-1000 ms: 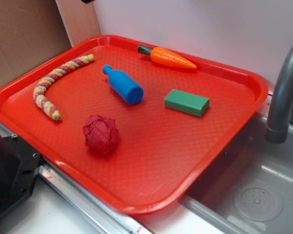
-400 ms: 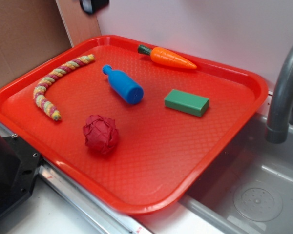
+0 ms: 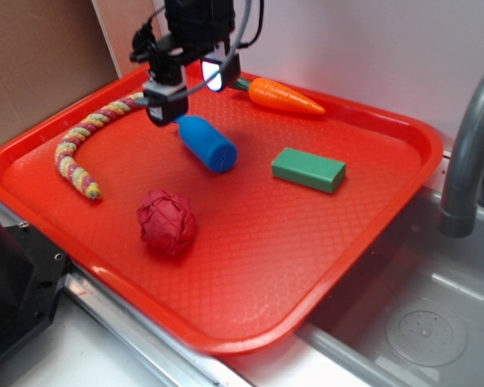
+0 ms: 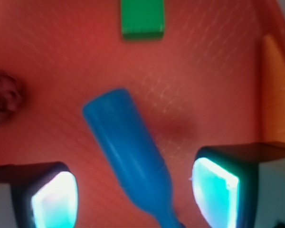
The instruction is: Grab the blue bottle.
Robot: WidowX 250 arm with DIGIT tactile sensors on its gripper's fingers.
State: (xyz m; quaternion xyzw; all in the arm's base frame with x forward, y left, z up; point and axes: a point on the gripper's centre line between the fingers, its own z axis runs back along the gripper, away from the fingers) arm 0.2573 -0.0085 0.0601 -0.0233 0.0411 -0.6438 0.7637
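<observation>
Nearest the front edge of the red tray (image 3: pixel 250 322) sits a crumpled red ball (image 3: pixel 167 222). Farther in, the blue bottle (image 3: pixel 207 143) lies on its side near the tray's middle-left. The gripper (image 3: pixel 189 93) hangs over its neck end, jaws spread wide, one finger (image 4: pixel 54 197) either side, not touching. A carrot (image 3: pixel 284 95) lies along the far edge.

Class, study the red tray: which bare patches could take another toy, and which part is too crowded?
The widest bare patch of the red tray is the near right corner, bordered by the green block, the crumpled red ball and the rim. A smaller one lies between the ball and the braided rope. It is crowded at the back, where the open pincer straddles the blue bottle beside the toy carrot.
</observation>
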